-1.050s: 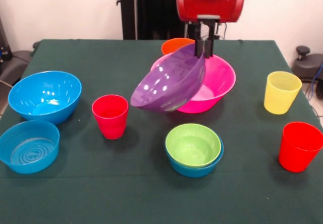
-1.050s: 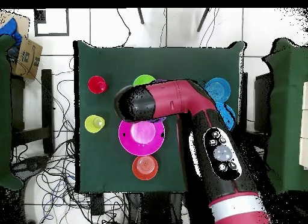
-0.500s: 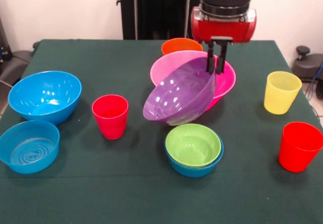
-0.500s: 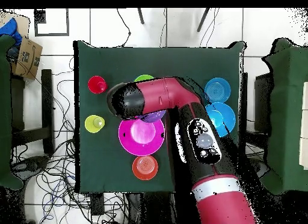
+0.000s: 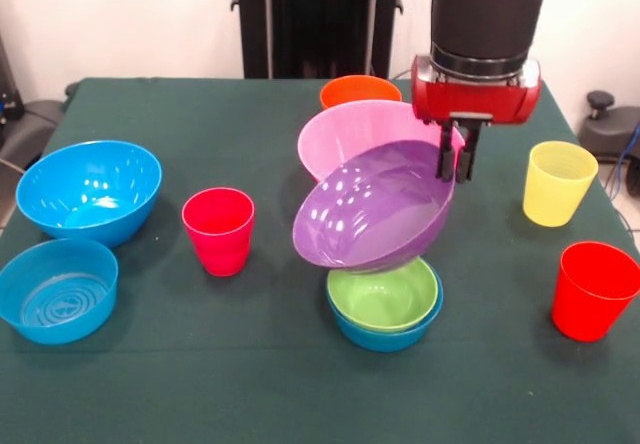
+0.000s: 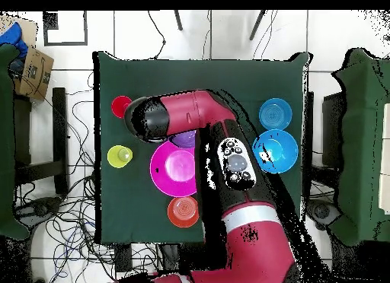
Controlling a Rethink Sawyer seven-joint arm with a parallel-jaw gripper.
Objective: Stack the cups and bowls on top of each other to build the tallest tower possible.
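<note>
dark green cloth over the whole table [image 5: 150,364], smooth and bare between the things. behind it a pale wall and a black upright column [image 5: 300,19]; in the overhead view a white tiled floor [image 6: 152,36] strewn with black cables, and a cardboard box [image 6: 34,71] off one side.

gripper [image 5: 457,159] clamped on the rim of the purple bowl [image 5: 370,214], two dark fingers [image 5: 444,154] pinching its upper right edge. bowl held clear of the cloth, tilted steeply with its opening toward the camera, hanging in front of the big pink bowl [image 5: 350,129] and above the lime green bowl [image 5: 385,299], which sits nested in a small blue bowl [image 5: 385,336] near the middle of the front edge. cannot tell whether the purple bowl touches the green one beneath. small orange bowl [image 5: 358,91] close to the far edge, partly hidden behind the pink one.

toward the left edge, a deep blue bowl [image 5: 88,192] and nearer the front left corner a shallow blue bowl [image 5: 55,291]. one red cup [image 5: 219,231] upright between the blue bowls and the middle. by the right edge a yellow cup [image 5: 558,183] and, nearer the front, a second red cup [image 5: 595,291], both upright and apart.
</note>
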